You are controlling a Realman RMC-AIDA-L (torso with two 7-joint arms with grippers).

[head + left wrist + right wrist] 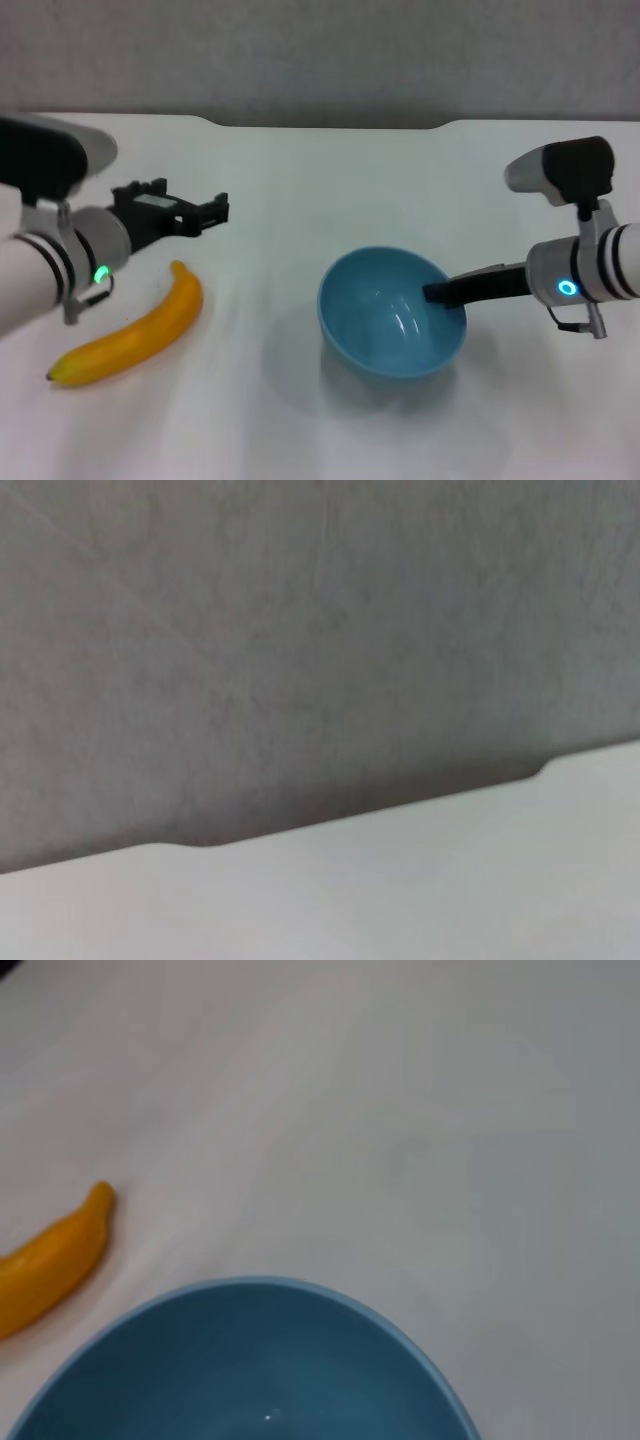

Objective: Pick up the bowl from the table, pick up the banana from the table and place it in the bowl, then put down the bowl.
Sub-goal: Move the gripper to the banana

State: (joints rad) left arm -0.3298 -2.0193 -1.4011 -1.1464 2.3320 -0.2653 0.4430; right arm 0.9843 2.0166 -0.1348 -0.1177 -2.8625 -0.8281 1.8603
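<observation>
**Bowl gripped at its rim, banana lying free on the table**

The right gripper (445,292) reaches in from the robot's right and pinches the near-right rim of the light-blue bowl (392,312), one dark finger lying inside the wall. The bowl appears tilted, with a soft shadow on the white table (300,180) beneath it; whether it touches the surface cannot be told. The banana (133,333) lies flat on the table to the robot's left, well apart from the bowl, its tip pointing toward the far side. The left gripper (215,210) hovers just beyond the banana's tip, its fingers spread and holding nothing. The right wrist view shows the bowl (250,1365) close below and the banana (50,1260) beyond it. The left wrist view shows only the table (400,890) edge with its notch.
</observation>
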